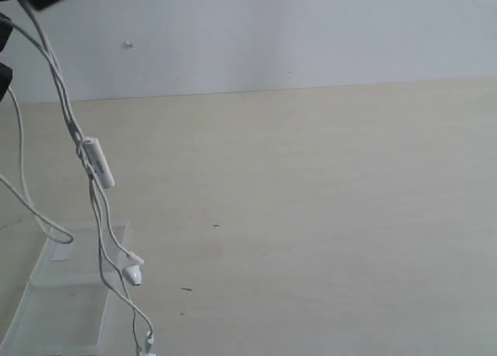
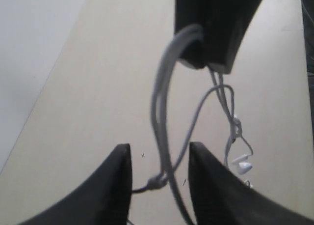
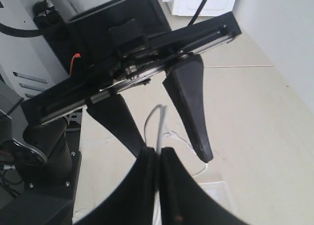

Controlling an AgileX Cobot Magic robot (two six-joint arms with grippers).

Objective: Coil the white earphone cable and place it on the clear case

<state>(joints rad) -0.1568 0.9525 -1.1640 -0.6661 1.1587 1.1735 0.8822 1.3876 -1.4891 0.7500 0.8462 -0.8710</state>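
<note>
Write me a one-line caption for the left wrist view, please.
Right gripper pinches the hanging cable while the left gripper, jaws open, straddles its strands.

Right fingers point(image 3: 145, 185) pinched together, left fingers point(image 2: 112, 188) apart

Likely a robotics lab: a bare pale surface point(image 1: 326, 216), a plain white wall point(image 1: 311, 29) across the upper frame, and an exposed arm base point(image 3: 44, 156).

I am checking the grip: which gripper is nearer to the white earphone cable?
Right. The right gripper is shut on the white earphone cable, at its bend. The left gripper straddles its hanging part, jaws apart, not yet clamped on it.
</note>
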